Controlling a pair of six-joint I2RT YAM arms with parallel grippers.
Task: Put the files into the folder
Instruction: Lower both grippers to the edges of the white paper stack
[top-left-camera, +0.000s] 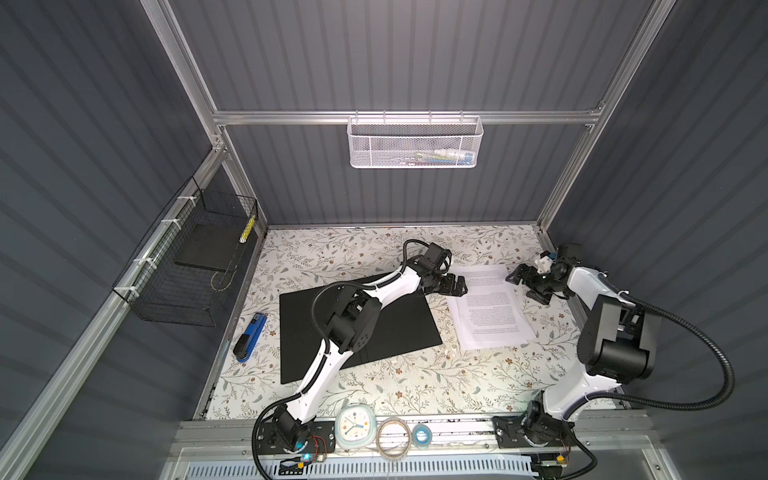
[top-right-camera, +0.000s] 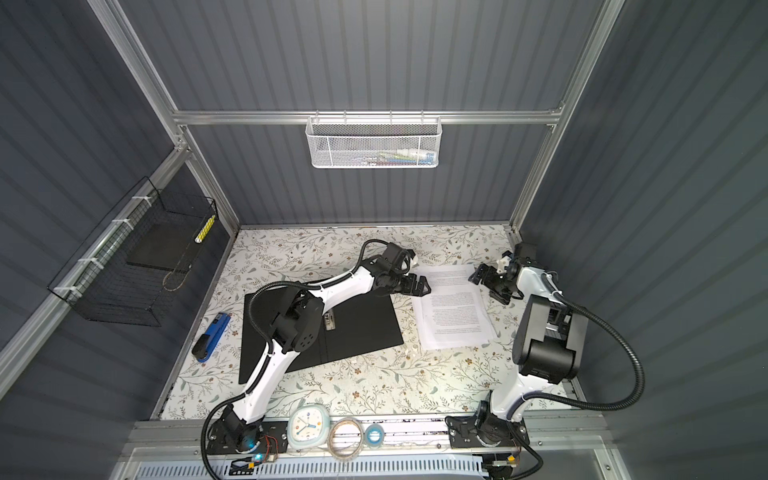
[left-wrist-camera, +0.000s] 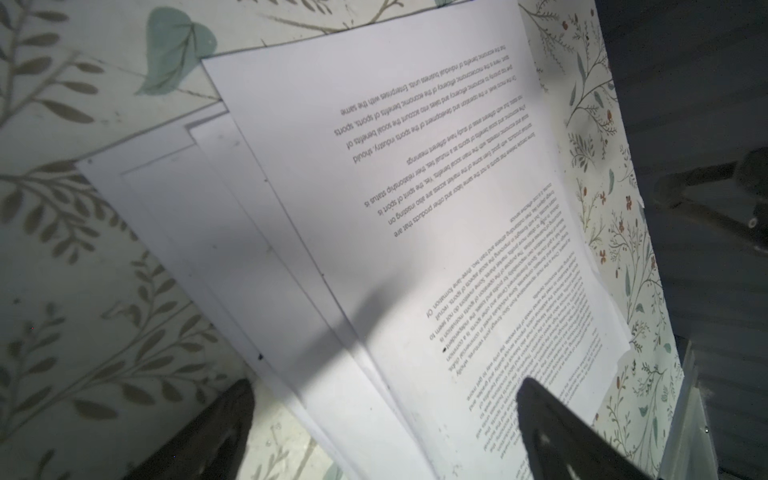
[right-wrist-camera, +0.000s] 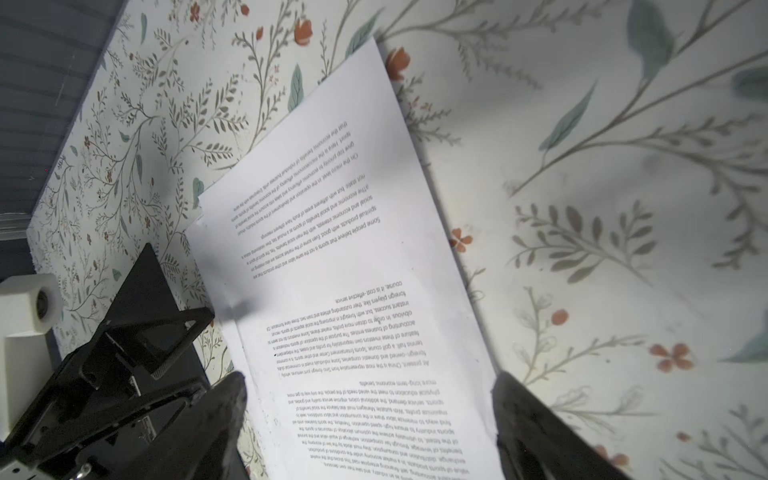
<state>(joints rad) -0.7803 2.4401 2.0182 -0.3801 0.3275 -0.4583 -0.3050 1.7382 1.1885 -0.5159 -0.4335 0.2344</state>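
The files (top-left-camera: 490, 309) (top-right-camera: 453, 311) are several white printed sheets, fanned out of line, lying flat on the table right of centre. The folder (top-left-camera: 395, 328) (top-right-camera: 365, 332) lies open to their left, black inside up, with metal rings (top-right-camera: 329, 322) showing beside my left arm. My left gripper (top-left-camera: 455, 286) (top-right-camera: 419, 284) (left-wrist-camera: 386, 384) is open over the sheets' far left corner, one finger above the table and one above the files (left-wrist-camera: 415, 187). At the far right edge my right gripper (top-left-camera: 528, 286) (top-right-camera: 491, 286) (right-wrist-camera: 370, 377) stands open, its fingers at and just beyond that edge. Neither holds anything.
A blue-black stapler (top-left-camera: 250, 336) lies left of the folder. A clock (top-left-camera: 355, 424) and tape rolls (top-left-camera: 392, 438) sit on the front rail. A black wire basket (top-left-camera: 187, 270) hangs on the left wall and a white mesh basket (top-left-camera: 415, 141) on the back rail.
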